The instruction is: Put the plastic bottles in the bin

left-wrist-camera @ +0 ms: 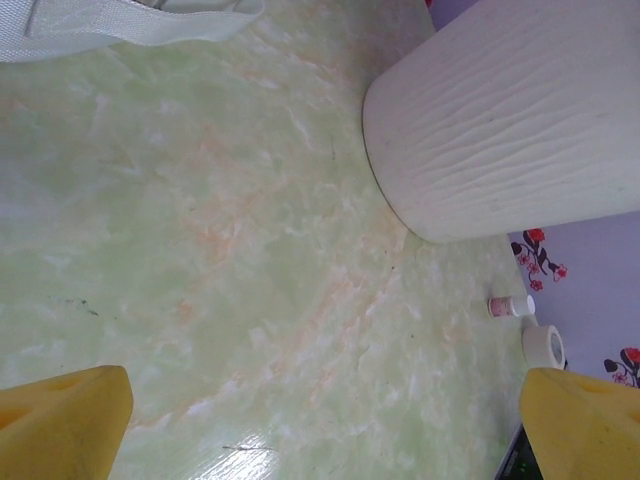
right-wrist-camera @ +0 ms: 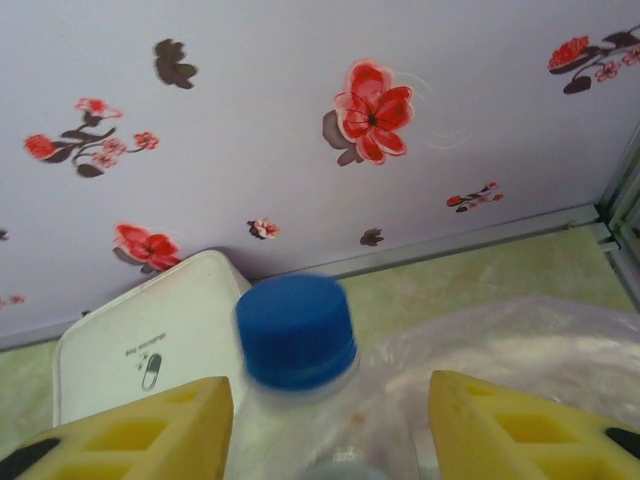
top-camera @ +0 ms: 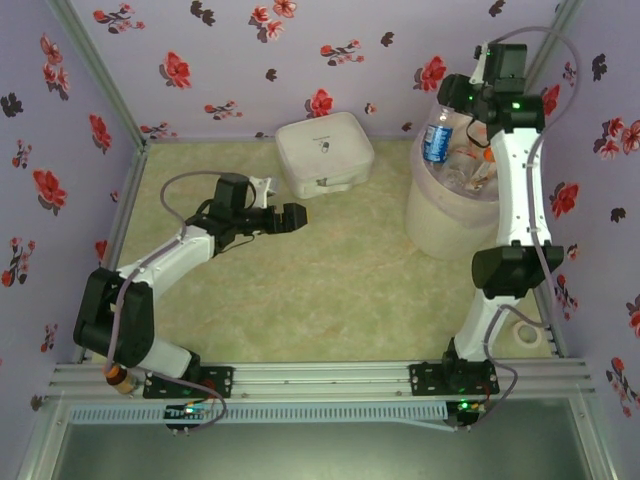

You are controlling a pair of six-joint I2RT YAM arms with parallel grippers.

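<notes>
Bin (top-camera: 440, 225): big round white bucket with a ribbed wall, upright on the bench at far right, close to the back wall. A pinkish translucent liner bag (right-wrist-camera: 520, 335) is folded over its rim.

Blue-label bottle (top-camera: 436, 140): clear body, blue cap, roughly upright with the cap up. It's at the far-left side of the bin's mouth, lower end inside the rim line. In the wrist view it sits between the right claw's (right-wrist-camera: 330, 410) fingers with the cap blurred; can't tell if the fingers touch it.

Other clear bottles (top-camera: 466, 168) lie jumbled inside the bin, one with an orange cap (top-camera: 487, 155). Count not readable.
</notes>
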